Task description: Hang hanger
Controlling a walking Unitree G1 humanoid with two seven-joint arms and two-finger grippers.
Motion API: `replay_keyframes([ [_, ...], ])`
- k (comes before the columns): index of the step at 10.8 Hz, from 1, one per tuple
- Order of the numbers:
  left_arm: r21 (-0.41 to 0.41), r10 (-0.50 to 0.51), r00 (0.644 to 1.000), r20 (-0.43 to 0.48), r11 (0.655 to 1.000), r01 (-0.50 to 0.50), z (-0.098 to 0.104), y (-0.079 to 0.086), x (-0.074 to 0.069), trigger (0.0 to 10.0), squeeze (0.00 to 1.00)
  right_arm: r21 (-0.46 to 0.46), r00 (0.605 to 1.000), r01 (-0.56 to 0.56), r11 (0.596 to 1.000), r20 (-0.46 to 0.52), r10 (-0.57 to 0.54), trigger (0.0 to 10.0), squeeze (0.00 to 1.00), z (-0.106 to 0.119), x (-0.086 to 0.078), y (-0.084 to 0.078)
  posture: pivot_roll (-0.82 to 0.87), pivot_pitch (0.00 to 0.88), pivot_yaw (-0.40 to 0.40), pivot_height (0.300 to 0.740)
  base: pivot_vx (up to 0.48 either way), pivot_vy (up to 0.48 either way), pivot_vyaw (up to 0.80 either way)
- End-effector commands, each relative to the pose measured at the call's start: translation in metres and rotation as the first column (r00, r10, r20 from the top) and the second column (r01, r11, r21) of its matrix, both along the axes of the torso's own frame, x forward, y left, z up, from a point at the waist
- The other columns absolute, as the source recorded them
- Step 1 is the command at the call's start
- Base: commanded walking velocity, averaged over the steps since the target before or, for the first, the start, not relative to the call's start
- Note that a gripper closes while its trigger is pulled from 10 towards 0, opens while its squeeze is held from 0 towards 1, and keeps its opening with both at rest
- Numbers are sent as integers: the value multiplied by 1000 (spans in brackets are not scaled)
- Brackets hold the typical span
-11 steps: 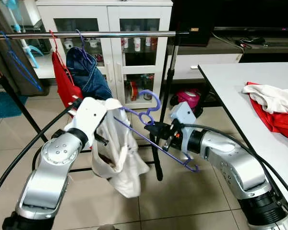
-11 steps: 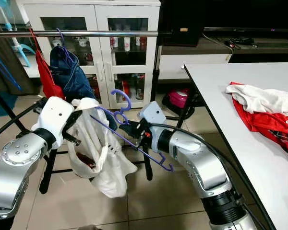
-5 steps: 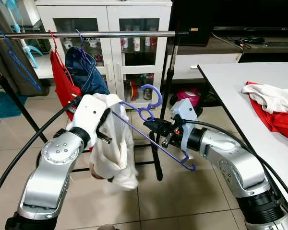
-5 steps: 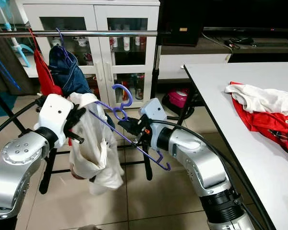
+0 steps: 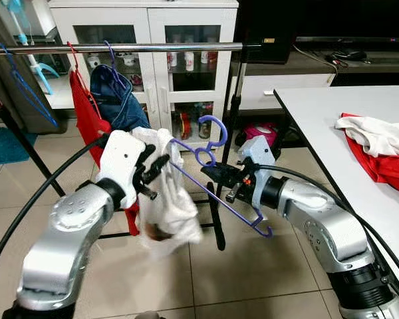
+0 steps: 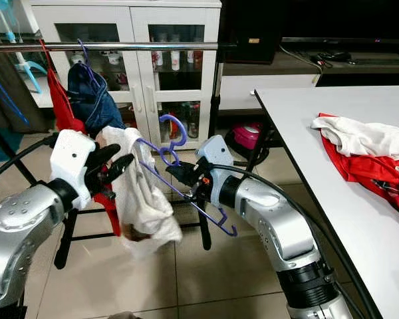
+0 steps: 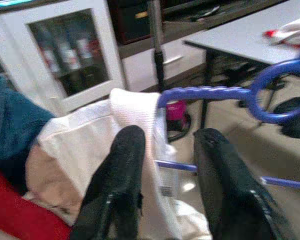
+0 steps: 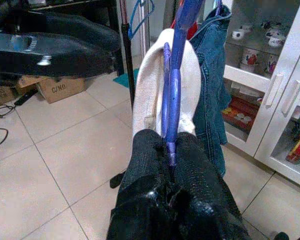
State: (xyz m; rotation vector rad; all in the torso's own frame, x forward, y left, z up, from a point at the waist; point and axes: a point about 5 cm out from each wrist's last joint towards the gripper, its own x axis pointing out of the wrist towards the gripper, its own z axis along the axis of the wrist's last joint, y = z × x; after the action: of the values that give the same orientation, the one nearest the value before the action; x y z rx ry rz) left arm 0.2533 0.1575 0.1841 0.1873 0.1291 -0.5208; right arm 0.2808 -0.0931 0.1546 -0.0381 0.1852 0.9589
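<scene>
Right now my right gripper is clamped on the purple hanger just below its hook, holding it in the air in front of the clothes rail, well below the bar. My right wrist view shows what my eyes do not: both black fingers pressed tight on the thin purple bar, with the white garment draped over the hanger's far end. From my head I see the hanger slanting, its hook up just above my right gripper's fingers and its lower shoulder ending in a small notch near my right forearm.

My left gripper stands with its fingers spread apart at the cloth; in my left wrist view a fold of the white fabric lies between the two fingers, though I cannot tell for sure whether either one is touching it. The garment hangs bunched and crumpled off the hanger's upper shoulder, something brownish showing at its lower edge.

On the rail hang a red garment and a blue denim one, each on its own hanger. Behind them stands a white cabinet. A heap of white and red clothes lies on the table, cut off by the frame's edge.
</scene>
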Motion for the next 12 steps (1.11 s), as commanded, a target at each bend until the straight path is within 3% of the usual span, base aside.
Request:
replay_keyframes([
  [1, -18, -59, 997, 49, 998, 60, 15, 7, -2, 10000, 1000, 28, 999, -6, 1000, 50, 5, 10000, 0, 13, 5, -5, 21, 0, 20, 740, 0, 0, 0],
  [4, 55, -273, 957, 96, 962, 269, 54, 47, -1, 10000, 1000, -40, 973, -199, 979, 110, 202, 10000, 0, 22, -3, -14, 31, 0, 21, 740, 0, 0, 0],
  [7, 47, -514, 858, -2, 857, 514, 70, 84, 9, 10000, 1000, -100, 886, -431, 897, 142, 442, 10000, 0, 37, -11, -24, 35, 0, 23, 740, 0, 0, 0],
  [9, 73, -621, 779, -79, 776, 626, 73, 86, 12, 10000, 1000, -106, 839, -510, 854, 159, 521, 10000, 0, 45, -15, -24, 30, 0, 35, 740, 0, 0, 0],
  [11, 27, -714, 691, -114, 693, 720, 81, 80, 13, 10000, 1000, -113, 809, -553, 826, 165, 564, 10000, 0, 48, -16, -24, 31, 0, 40, 740, 0, 0, 0],
  [12, 15, -771, 630, -93, 631, 776, 86, 73, 13, 10000, 929, -122, 791, -577, 808, 164, 590, 10000, 0, 49, -17, -24, 29, 0, 40, 740, 0, 0, 0],
])
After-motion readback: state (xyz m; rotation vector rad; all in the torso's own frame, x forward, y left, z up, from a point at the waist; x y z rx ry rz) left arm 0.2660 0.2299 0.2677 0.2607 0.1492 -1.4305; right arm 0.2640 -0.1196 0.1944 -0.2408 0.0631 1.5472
